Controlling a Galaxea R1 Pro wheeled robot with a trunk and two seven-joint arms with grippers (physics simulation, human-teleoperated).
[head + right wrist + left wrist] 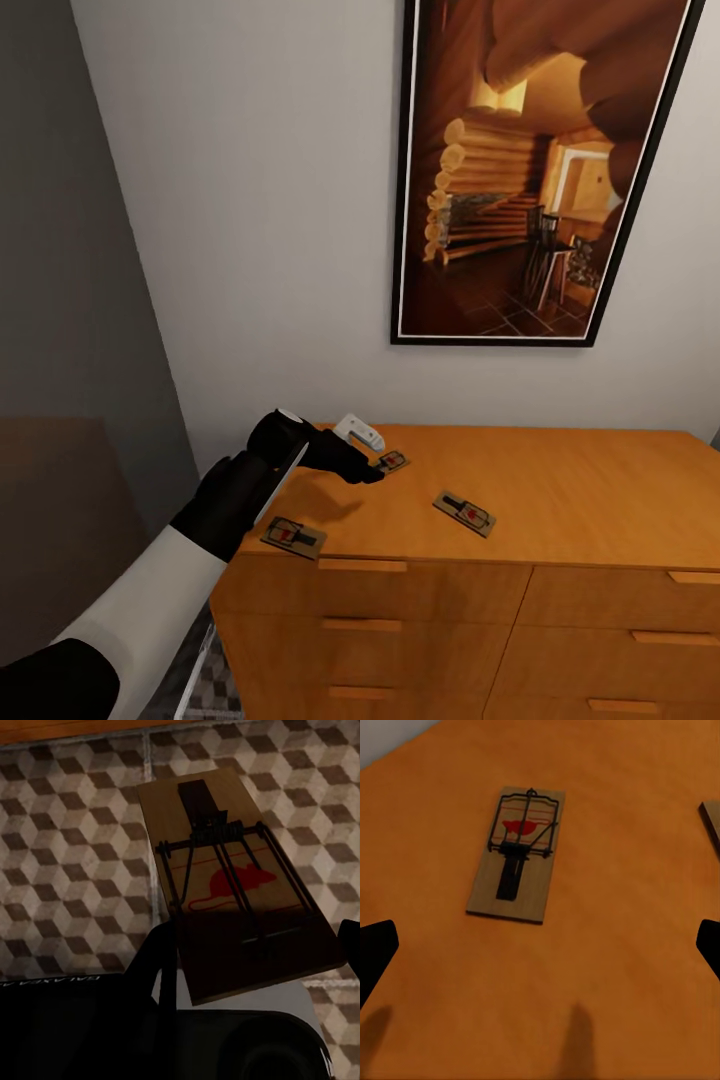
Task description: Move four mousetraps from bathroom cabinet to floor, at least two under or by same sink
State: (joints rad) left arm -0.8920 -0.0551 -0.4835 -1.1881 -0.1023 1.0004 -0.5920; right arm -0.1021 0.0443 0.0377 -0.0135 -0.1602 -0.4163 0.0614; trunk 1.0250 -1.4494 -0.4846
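Note:
Three mousetraps lie on the flat top of the orange-brown cabinet (600,480): one at the front left corner (292,535), one further back (392,461), one in the middle (464,513). My left gripper (373,471) hovers open just beside the back trap. In the left wrist view that mousetrap (516,855) lies ahead of the gripper (540,945), with the black fingertips (375,952) spread wide on either side. My right gripper (259,967) holds another mousetrap (232,870) by its near end, tilted above the cube-patterned bathroom floor (67,870).
A large framed picture of a log cabin (530,170) hangs on the white wall behind the cabinet. A grey wall stands at the left. A strip of patterned floor (215,690) shows beside the cabinet's left side. My own dark base (90,1027) sits under the held trap.

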